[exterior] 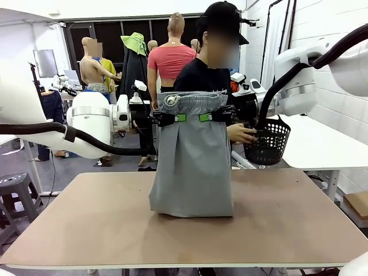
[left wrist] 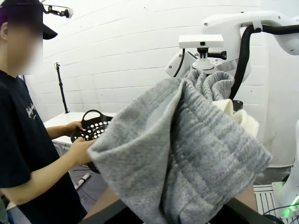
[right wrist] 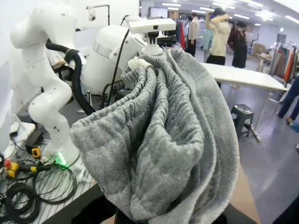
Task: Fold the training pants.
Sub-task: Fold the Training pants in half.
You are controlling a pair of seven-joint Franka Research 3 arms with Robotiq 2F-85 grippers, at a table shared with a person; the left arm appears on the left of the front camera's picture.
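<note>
Front view — training pants (exterior: 192, 167) hung up by the waistband.
Left gripper (exterior: 179, 118) and right gripper (exterior: 206, 118) both clamp it — hem rests on the table (exterior: 86, 224).

The table (exterior: 86, 224) is bare at the lower left, lower right and along the bottom of the front view, so a hand could pass freely there. The middle is blocked by the training pants (exterior: 192, 167), which hang as a curtain from mid-frame down onto the board. Both grippers, the left gripper (exterior: 172, 118) and the right gripper (exterior: 213, 118), are clamped on the waistband, closing the upper centre. Behind, at centre right, the person's hand (exterior: 241, 134) holds a black basket (exterior: 269, 144).
</note>
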